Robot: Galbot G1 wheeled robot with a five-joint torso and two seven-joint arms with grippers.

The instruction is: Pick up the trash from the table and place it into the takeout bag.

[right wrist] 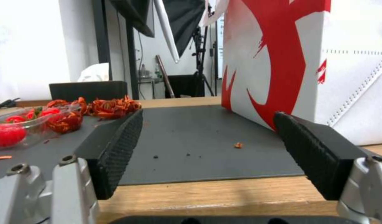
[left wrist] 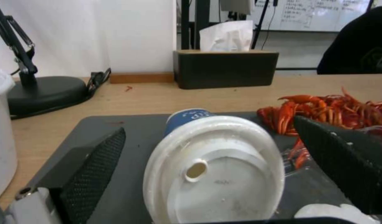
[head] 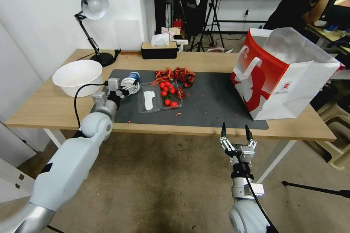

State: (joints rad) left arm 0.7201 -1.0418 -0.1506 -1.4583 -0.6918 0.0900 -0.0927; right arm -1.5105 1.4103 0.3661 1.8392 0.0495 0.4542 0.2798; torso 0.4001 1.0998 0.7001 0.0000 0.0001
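Cup (left wrist: 216, 169) betw. left gripper (head: 125, 86) jaws, prob. untouched

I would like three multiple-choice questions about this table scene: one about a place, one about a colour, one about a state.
1. Where is the takeout bag?
A. right end of the table
B. left end
C. on the floor

2. What colour is the cup body behind its white lid?
A. green
B. blue
C. yellow

3. How is the cup, between the left gripper fingers?
A. upright
B. lying on its side
C. crushed flat

Key: 1 A, the bag stands on the right in the head view. 2 B, blue shows behind the lid. 3 B, the lid faces the left wrist camera.
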